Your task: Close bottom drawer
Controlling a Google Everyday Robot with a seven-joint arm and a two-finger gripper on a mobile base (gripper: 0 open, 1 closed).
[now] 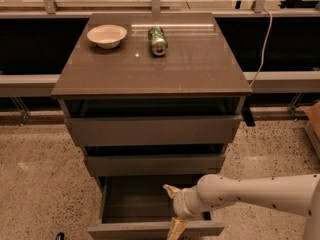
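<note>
The bottom drawer [125, 201] of the grey-brown cabinet stands pulled far out, its dark box interior showing and its slim front panel [130, 230] at the lower edge of the camera view. My white arm reaches in from the right. My gripper [174, 209] hangs over the drawer's right part, one tan finger [170, 189] above the interior and the other [176, 229] down at the front panel. The fingers are spread apart and hold nothing.
The top drawer [152, 129] and middle drawer [155, 164] stand slightly out. On the cabinet top [190, 69] sit a white bowl [106, 35] and a green can [158, 40] lying on its side. A white cable [262, 44] hangs at the right. Speckled floor surrounds the cabinet.
</note>
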